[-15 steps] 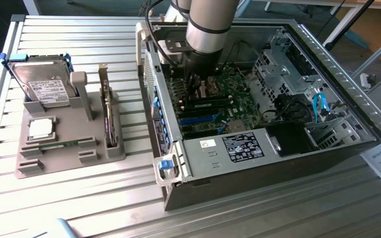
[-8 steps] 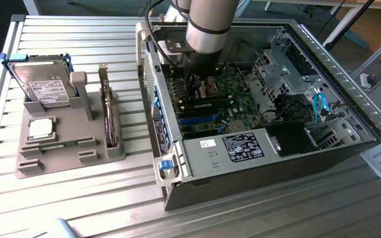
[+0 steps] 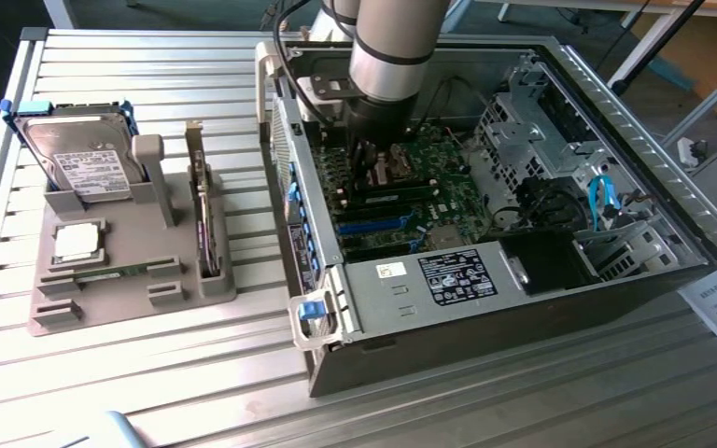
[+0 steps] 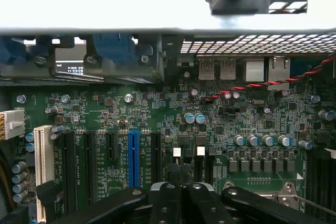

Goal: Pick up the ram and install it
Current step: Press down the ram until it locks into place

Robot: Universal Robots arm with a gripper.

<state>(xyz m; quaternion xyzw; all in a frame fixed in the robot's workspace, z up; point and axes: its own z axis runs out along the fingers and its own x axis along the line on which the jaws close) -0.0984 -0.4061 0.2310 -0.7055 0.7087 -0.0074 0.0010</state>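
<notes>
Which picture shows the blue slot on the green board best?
The wrist view. There the blue slot stands big and plain among the black slots on the motherboard. In the exterior view the blue slot is a thin strip deep inside the computer case, beside the arm.

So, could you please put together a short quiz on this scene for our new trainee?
1. True or false: the gripper hangs over the grey holder.
2. Which part sits in that holder? A) hard drive B) fan C) keyboard
3. Fill in: in the wrist view, one long slot on the motherboard is coloured ___.

Key: 1 false, it is inside the computer case; 2 A; 3 blue.
</notes>
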